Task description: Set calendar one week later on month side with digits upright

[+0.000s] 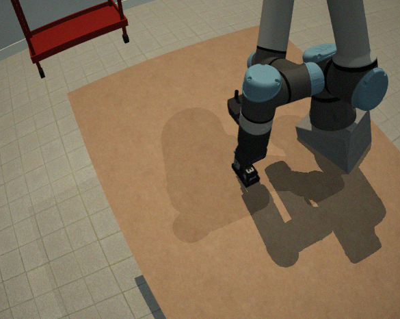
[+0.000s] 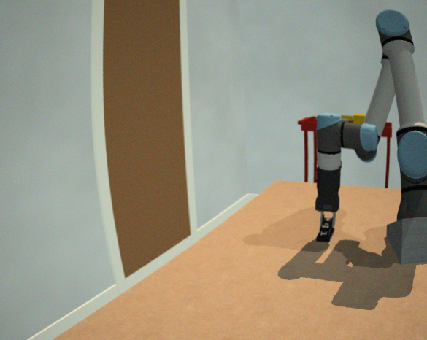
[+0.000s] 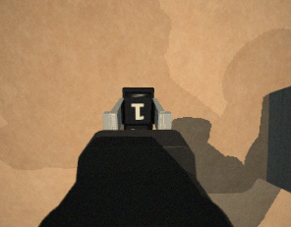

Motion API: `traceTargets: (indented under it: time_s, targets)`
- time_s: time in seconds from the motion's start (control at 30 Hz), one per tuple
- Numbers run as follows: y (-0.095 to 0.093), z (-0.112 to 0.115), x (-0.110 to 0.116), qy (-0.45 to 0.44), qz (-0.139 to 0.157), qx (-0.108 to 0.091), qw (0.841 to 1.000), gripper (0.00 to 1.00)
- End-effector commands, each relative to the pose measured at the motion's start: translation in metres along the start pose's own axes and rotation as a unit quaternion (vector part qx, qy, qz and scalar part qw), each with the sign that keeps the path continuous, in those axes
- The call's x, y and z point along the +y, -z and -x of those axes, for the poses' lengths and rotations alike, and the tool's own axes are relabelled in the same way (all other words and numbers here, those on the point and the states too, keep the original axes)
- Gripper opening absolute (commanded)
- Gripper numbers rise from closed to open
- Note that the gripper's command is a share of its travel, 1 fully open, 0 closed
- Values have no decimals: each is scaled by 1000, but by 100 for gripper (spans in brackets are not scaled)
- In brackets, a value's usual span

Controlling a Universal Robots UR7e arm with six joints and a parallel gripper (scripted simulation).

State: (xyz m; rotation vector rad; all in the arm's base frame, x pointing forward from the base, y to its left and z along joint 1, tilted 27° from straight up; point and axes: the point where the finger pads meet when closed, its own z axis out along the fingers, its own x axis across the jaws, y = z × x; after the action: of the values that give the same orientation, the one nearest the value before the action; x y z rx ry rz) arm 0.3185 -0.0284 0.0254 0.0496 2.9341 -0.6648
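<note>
My gripper (image 1: 246, 173) is shut on a black calendar cube (image 1: 249, 175) and holds it low over the brown table, near the arm's base. In the top view the cube shows a white 3 on one face. In the wrist view the cube (image 3: 138, 109) sits between my two grey fingers and shows a white 1, upside down in the picture. In the exterior view the cube (image 2: 325, 233) hangs just above the table top or touches it; I cannot tell which. The tray and the other cube are in view.
The arm's grey base block (image 1: 335, 140) stands on the table to the right of the gripper and shows at the right edge of the wrist view (image 3: 281, 139). A red cart (image 1: 73, 27) stands on the tiled floor, close to the table.
</note>
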Motion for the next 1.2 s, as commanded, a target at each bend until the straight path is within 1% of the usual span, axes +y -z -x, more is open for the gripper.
traceTargets:
  time_s: [0.0,0.77,1.17]
  targets:
    - [0,0,0,0,0,0,1000,60]
    - [-9,0,0,0,0,0,1000,60]
    - [-10,0,0,0,0,0,1000,60]
